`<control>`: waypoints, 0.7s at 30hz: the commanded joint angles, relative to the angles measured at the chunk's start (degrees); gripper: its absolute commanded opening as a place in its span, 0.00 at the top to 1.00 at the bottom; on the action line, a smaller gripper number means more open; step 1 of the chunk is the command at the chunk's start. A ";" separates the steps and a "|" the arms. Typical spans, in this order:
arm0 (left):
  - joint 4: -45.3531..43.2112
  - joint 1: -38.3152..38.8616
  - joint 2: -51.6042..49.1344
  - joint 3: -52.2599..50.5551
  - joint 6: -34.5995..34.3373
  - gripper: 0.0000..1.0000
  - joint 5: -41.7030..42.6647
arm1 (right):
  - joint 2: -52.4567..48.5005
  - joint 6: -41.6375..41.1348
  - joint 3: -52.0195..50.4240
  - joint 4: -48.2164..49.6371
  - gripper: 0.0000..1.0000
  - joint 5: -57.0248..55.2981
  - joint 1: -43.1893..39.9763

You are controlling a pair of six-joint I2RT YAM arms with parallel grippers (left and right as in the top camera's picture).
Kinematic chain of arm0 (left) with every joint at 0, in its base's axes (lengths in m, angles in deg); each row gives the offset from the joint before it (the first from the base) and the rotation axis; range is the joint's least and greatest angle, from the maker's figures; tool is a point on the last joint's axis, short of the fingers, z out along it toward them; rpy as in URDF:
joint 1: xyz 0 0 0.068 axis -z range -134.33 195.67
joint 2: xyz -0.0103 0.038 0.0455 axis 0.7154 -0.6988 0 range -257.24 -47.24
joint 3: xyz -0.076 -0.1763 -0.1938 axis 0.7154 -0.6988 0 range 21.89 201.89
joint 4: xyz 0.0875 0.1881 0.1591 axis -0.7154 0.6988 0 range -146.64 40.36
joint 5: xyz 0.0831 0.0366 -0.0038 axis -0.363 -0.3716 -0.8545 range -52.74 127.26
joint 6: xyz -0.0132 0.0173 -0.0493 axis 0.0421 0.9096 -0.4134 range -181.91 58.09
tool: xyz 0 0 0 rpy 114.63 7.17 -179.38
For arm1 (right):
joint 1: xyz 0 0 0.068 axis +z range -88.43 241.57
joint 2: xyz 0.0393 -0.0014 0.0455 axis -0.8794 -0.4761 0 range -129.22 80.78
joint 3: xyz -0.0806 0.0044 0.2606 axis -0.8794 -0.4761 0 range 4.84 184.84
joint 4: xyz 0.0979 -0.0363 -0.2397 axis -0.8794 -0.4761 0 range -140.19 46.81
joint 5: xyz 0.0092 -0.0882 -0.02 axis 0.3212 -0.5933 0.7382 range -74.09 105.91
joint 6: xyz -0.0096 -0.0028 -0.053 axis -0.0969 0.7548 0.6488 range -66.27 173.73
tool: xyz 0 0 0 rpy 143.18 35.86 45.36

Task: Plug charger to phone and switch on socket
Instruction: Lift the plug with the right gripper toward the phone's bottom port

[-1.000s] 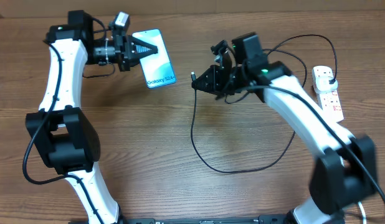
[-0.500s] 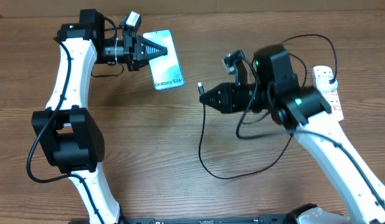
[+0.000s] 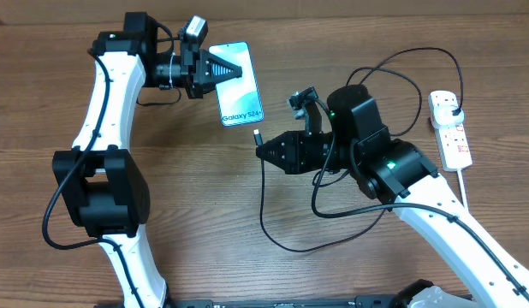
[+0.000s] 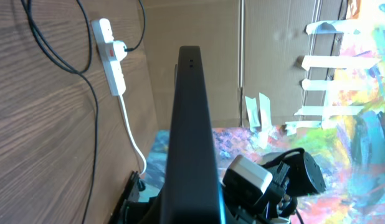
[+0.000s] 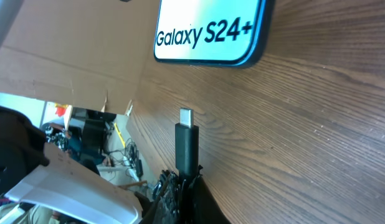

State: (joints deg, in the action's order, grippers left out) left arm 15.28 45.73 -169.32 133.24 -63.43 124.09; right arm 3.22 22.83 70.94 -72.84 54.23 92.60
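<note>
Neither step is done: my left fingers (image 3: 215,67) grip the phone (image 3: 240,92) by its top end, and my right fingers (image 3: 282,151) pinch the charger (image 5: 187,140) behind its tip, near the phone's bottom edge but apart. Plugging in remains, then the socket (image 3: 449,130), well apart to my right.

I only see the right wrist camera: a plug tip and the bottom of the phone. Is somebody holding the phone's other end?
Observer: Yes. The left gripper has its fingers shut on the phone at its top end.
Operator: Is the wire's other end plugged in?
Observer: Yes. The charger ends in a white plug seated in the socket.
Operator: Is the socket near the phone?
Observer: No. It lies far to the right, on the other side of the right gripper.
</note>
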 commanded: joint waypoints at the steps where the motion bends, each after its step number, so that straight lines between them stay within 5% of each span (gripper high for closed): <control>1: -0.22 0.81 0.48 0.33 -1.55 0.96 3.72 | 0.28 -3.65 -0.33 0.92 0.96 -2.78 0.52; 21: -0.39 1.57 0.48 0.33 -3.21 0.96 3.69 | 0.17 -6.84 -0.44 2.03 0.96 -6.80 2.58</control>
State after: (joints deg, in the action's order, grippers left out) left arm 14.91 46.82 -169.32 133.24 -66.17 124.28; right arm 3.22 16.41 70.92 -71.25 48.40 94.72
